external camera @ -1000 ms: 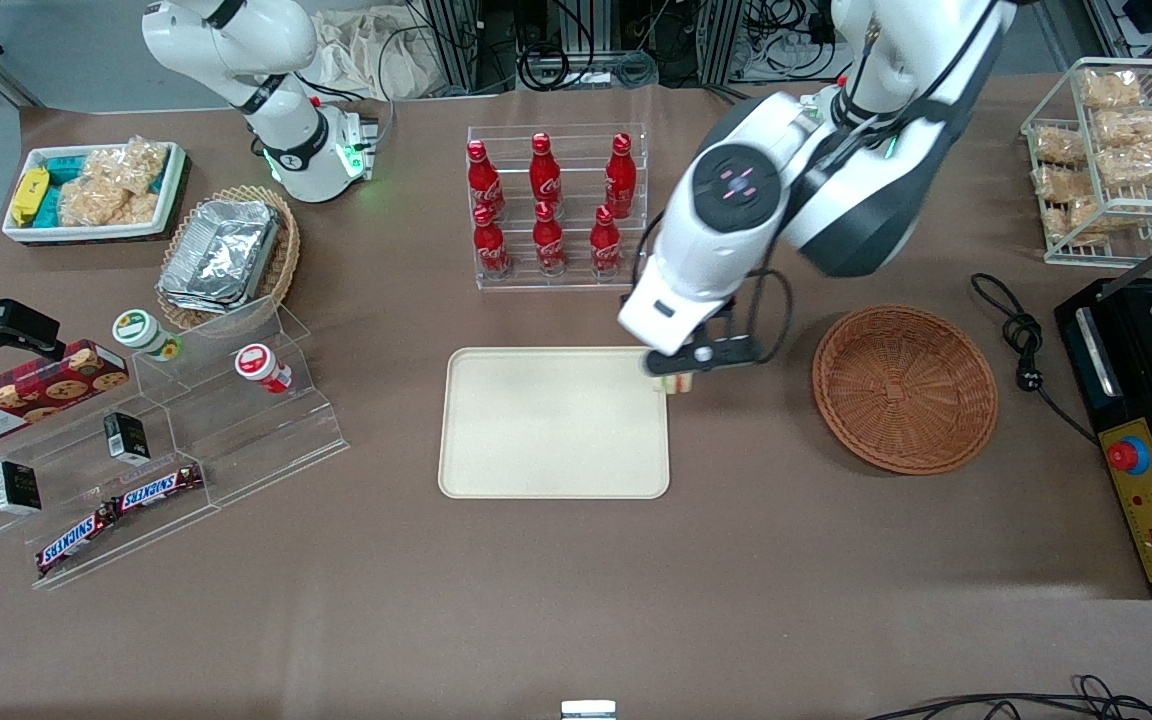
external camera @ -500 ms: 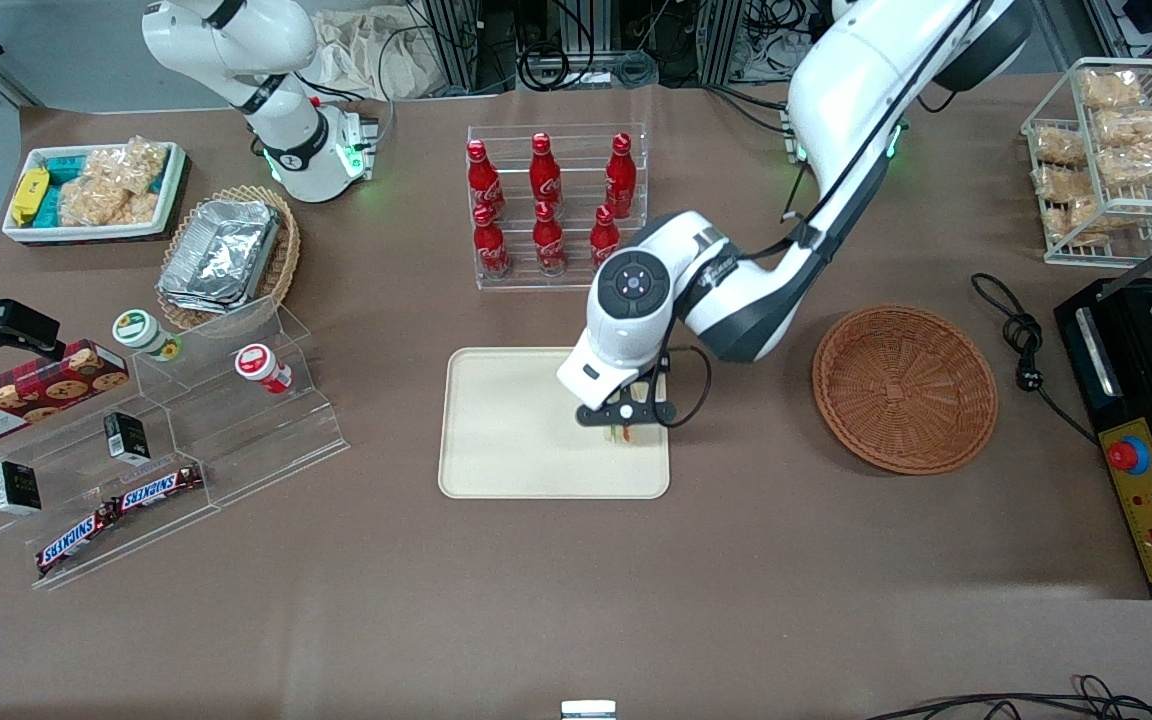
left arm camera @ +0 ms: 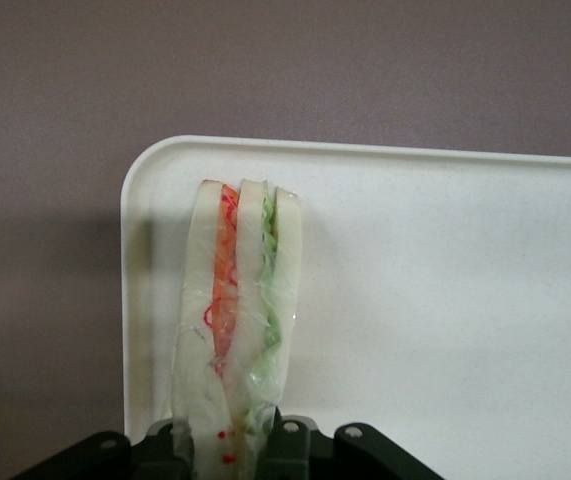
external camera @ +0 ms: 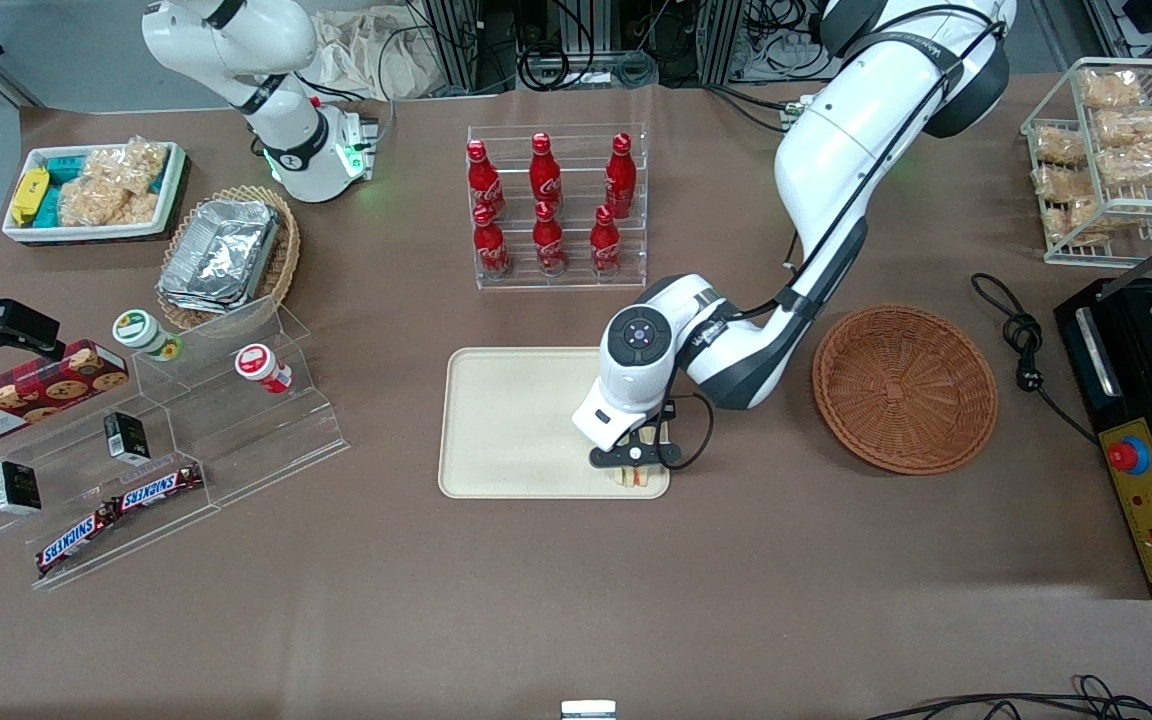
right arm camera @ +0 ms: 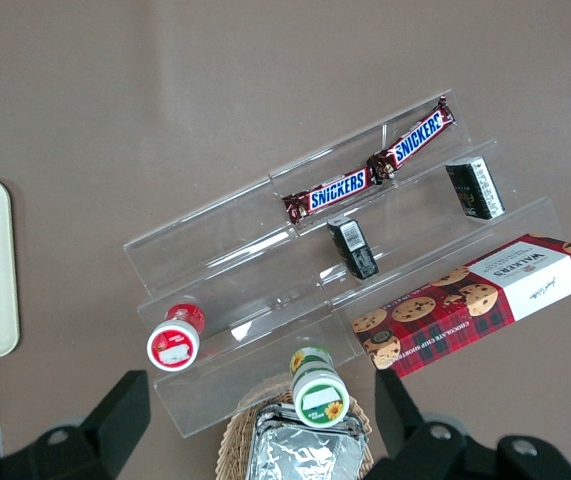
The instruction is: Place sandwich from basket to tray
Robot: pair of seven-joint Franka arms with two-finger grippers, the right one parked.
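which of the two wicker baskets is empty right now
The reddish-brown basket, beside the tray. The tan one holds foil containers. The gripper holds the sandwich over the tray.

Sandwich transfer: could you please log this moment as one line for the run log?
phase: placing | gripper: shut on sandwich, over tray corner nearest front camera | basket: empty | release: not yet done

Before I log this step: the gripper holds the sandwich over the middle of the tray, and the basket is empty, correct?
Not the middle. The gripper holds the sandwich at a corner of the tray, the corner nearest the front camera on the basket's side, as the front and left wrist views show. The basket is indeed empty.
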